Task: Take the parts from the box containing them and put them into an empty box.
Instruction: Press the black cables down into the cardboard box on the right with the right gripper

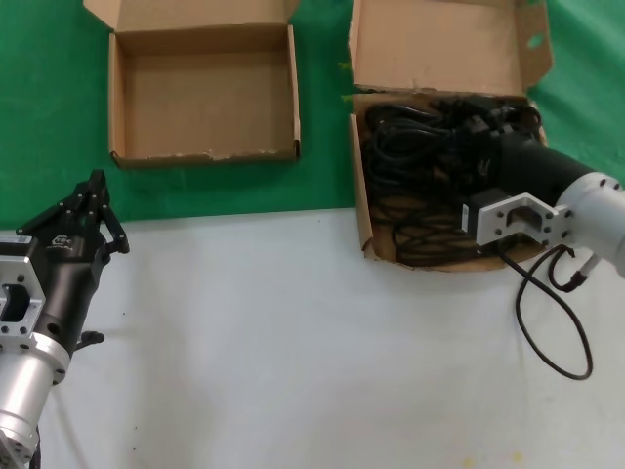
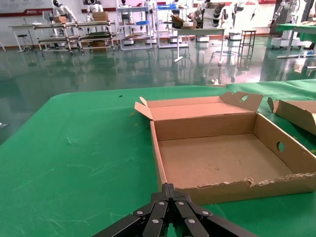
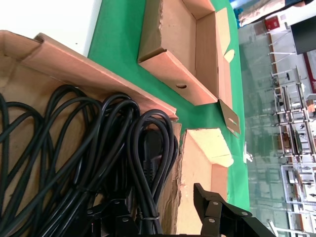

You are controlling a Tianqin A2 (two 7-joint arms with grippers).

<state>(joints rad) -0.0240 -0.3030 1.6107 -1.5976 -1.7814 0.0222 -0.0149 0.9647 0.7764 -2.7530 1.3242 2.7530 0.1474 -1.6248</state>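
The parts (image 1: 420, 166) are black coiled cords that fill the box containing them (image 1: 362, 210), the larger carton at the right with its lid flap (image 1: 439, 44) standing up behind. My right gripper (image 1: 476, 125) reaches down into that box. In the right wrist view it (image 3: 158, 205) is open, with one finger (image 3: 111, 215) among the cords (image 3: 98, 143) and the other (image 3: 210, 202) by the cardboard wall. The empty box (image 1: 205, 93) sits at the back left, seen also in the left wrist view (image 2: 222, 158). My left gripper (image 1: 96, 181) is shut and empty, short of the empty box.
A thicker black robot cable (image 1: 552, 332) loops over the white table (image 1: 293, 342) under my right arm. The empty box rests on green cloth (image 1: 322, 147) behind the white surface; the cord box lies partly on each. A green gap separates the two boxes.
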